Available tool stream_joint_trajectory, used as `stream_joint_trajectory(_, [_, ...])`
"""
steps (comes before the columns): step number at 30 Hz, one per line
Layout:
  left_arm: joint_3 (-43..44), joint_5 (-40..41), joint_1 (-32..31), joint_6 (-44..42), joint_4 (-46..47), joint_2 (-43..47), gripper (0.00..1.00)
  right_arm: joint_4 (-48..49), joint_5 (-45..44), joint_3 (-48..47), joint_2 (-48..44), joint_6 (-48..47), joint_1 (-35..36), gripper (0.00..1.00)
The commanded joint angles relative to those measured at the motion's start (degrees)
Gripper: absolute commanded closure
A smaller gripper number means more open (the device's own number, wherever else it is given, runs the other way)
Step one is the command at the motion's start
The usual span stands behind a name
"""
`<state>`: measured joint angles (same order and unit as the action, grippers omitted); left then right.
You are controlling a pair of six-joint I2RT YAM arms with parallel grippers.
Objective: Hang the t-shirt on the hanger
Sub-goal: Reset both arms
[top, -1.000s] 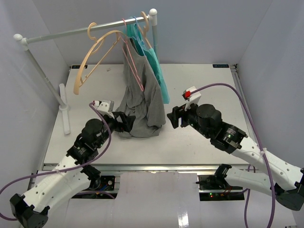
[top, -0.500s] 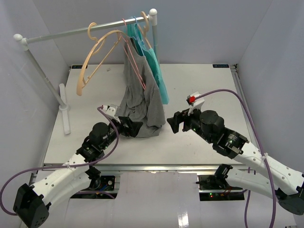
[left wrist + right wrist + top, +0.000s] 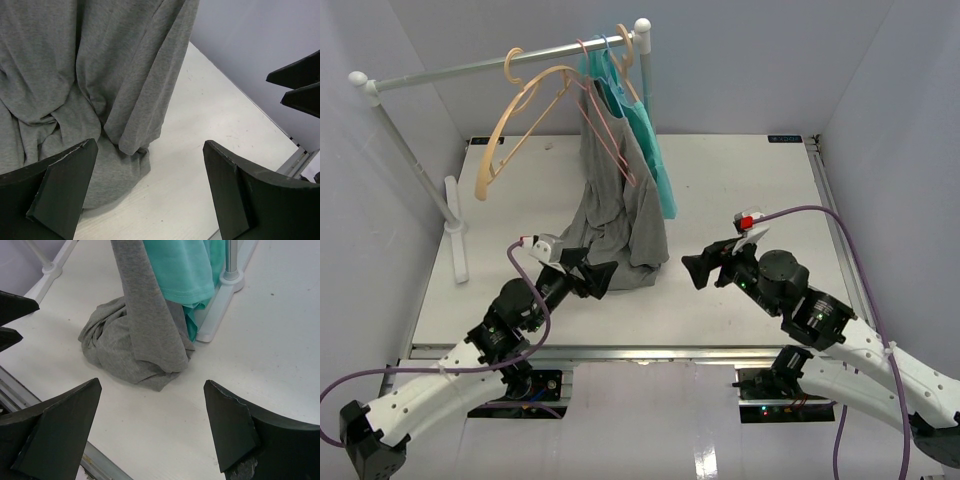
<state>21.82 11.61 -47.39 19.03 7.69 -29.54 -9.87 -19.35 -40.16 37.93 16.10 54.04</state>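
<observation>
- Three plain lavender-grey walls (image 3: 770,60) close in the space on the far side of both grippers and out to either side of them.
- One white table (image 3: 750,180) lies under both grippers, matte and lightly scuffed, with a metal strip along its near edge.
- A white clothes rail (image 3: 470,68) spans the far left, well beyond the fingertips, and its feet stand on the table.
- The t-shirt (image 3: 620,215) hangs from the rail's right end. Its lower part is heaped on the table ahead of the left gripper and to the left of the right gripper.
- A teal garment (image 3: 655,165) hangs just beside the t-shirt, on the side nearer the right gripper.
- Two tan hangers (image 3: 515,115) dangle from the rail, far beyond the left gripper, tilted.
- A pink hanger (image 3: 605,135) lies against the t-shirt's upper part.
- Of the hanger (image 3: 609,48) only a blue hook shows on the rail, above the teal garment.
- The left gripper (image 3: 607,277) is spread wide and holds nothing, with the t-shirt's heap just ahead of its tips.
- The right gripper (image 3: 691,271) is likewise spread wide and empty, apart from the cloth and pointing toward it.
</observation>
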Motion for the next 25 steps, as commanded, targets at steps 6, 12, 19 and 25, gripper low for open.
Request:
stream_joint_trajectory(6, [0.7,1.68,-0.76,-1.08,-0.47,-1.3,0.02,4.16,-1.65,0.9,-1.08,-0.89,0.3,0.1])
stream_joint_trajectory(12, [1.57,-1.24,-0.69,-3.03,1.82,-7.09,0.02,4.12,-0.77,0.74,-0.49,-0.98,0.32,0.1])
stream_joint_trajectory(19, [1.63,-4.07,-0.69,-3.55,2.62,-7.52,0.02,3.32,0.21,0.21,-0.33,-0.73,0.28,0.1])
stream_joint_trajectory(25, [1.08,-3.88,-0.72,-3.48,2.41,-5.26,0.02,3.37,-0.54,0.67,-0.78,-0.25,0.28,0.1])
